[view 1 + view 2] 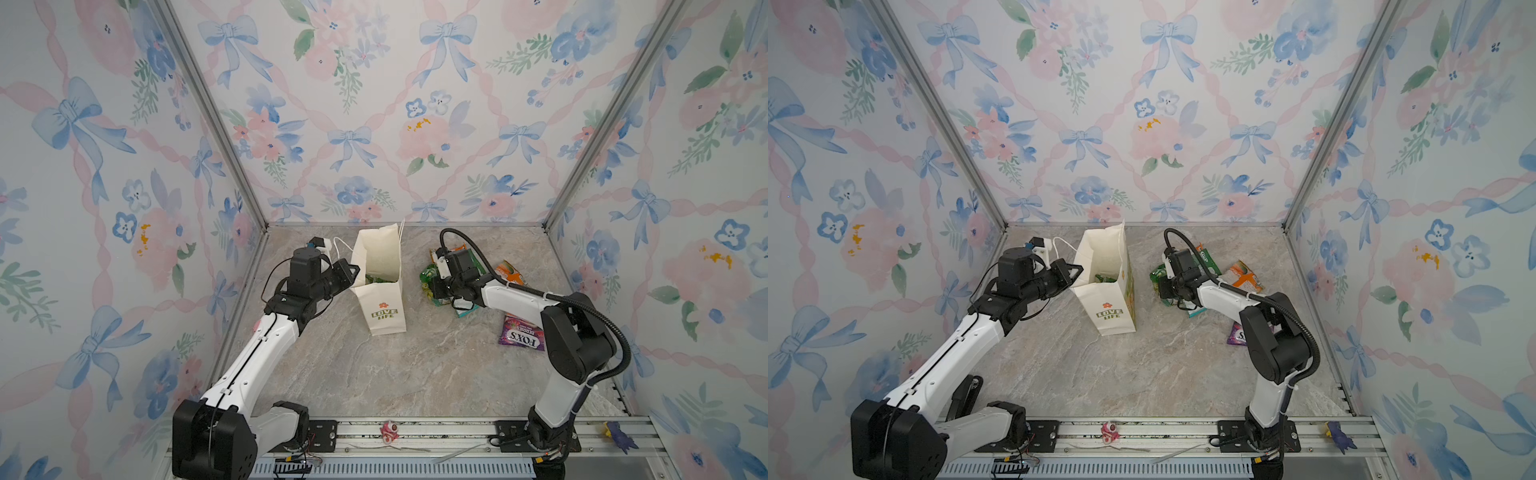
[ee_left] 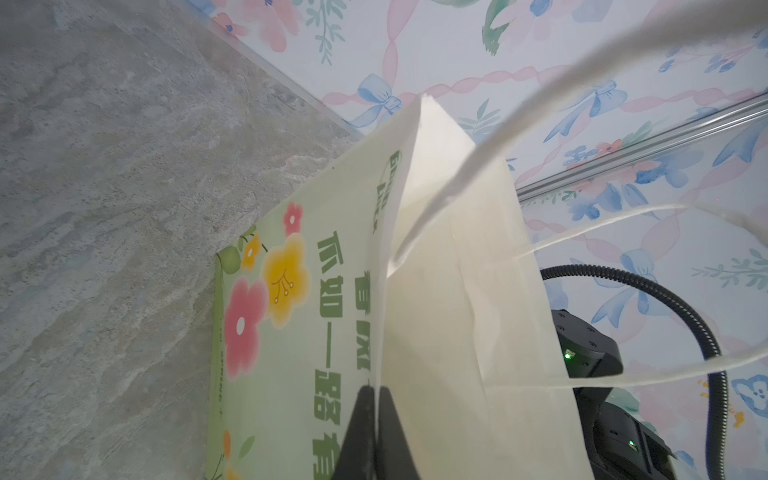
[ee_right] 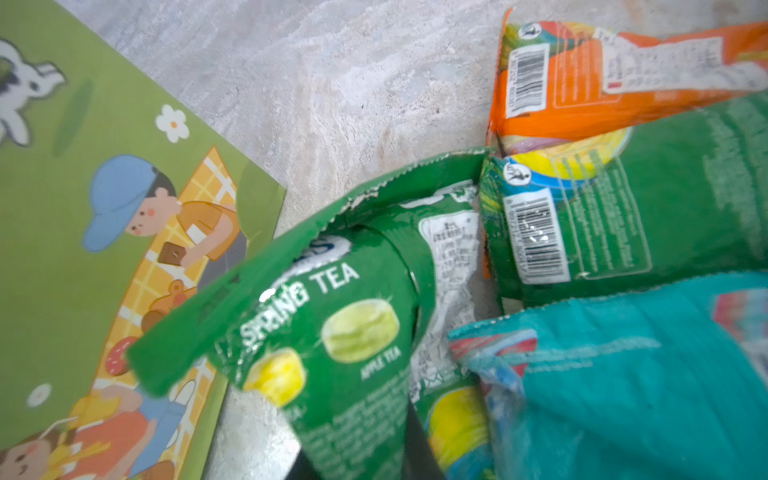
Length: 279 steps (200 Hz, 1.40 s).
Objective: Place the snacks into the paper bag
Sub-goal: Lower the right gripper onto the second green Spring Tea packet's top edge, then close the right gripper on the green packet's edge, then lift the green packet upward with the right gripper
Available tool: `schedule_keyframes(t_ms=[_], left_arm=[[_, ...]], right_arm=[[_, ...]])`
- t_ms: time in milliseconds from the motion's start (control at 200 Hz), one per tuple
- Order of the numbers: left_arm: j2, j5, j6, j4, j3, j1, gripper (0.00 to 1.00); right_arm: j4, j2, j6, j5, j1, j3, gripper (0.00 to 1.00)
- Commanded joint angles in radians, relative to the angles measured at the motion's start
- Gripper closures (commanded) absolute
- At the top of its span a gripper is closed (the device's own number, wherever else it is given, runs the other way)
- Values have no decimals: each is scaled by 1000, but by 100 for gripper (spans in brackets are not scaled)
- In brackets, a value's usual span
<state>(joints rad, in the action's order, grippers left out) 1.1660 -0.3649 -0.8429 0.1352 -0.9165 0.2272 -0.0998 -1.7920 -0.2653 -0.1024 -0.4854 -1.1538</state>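
The cream paper bag (image 1: 384, 307) (image 1: 1113, 311) stands open left of centre, with green packets showing inside. My left gripper (image 1: 354, 272) (image 2: 376, 390) is shut on the bag's left rim, one finger on each side of the paper wall (image 2: 457, 291). The snacks lie in a pile to the bag's right: a green "Spring Tea" packet (image 3: 332, 316), another green one (image 3: 665, 208), an orange one (image 3: 582, 79) (image 1: 511, 272), a teal one (image 3: 644, 374) and a purple FOX'S packet (image 1: 521, 334). My right gripper (image 3: 357, 436) (image 1: 432, 286) is shut on the lower end of the Spring Tea packet.
A pink pig figure (image 1: 390, 432) sits on the front metal rail, with a small purple object (image 1: 619, 434) at the rail's right end. Floral walls close in on three sides. The bag's illustrated green side (image 3: 83, 208) faces the snack pile.
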Motion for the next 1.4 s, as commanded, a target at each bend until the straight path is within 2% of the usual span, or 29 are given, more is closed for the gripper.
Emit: schedule_keyframes(t_ms=[0, 345, 565, 1125, 1390], left_arm=[[-3, -18, 8, 13, 8, -5, 100], [8, -21, 7, 11, 5, -1, 100], [11, -25, 7, 6, 1, 1, 100], [12, -32, 11, 3, -1, 1, 100], [5, -30, 8, 0, 1, 4, 100]], right_arm=[[53, 79, -18, -70, 28, 9, 93], [112, 132, -76, -236, 84, 8, 96], [103, 196, -80, -296, 106, -21, 97], [-134, 316, 63, -324, 130, -296, 100], [-161, 379, 106, -352, 123, -407, 100]])
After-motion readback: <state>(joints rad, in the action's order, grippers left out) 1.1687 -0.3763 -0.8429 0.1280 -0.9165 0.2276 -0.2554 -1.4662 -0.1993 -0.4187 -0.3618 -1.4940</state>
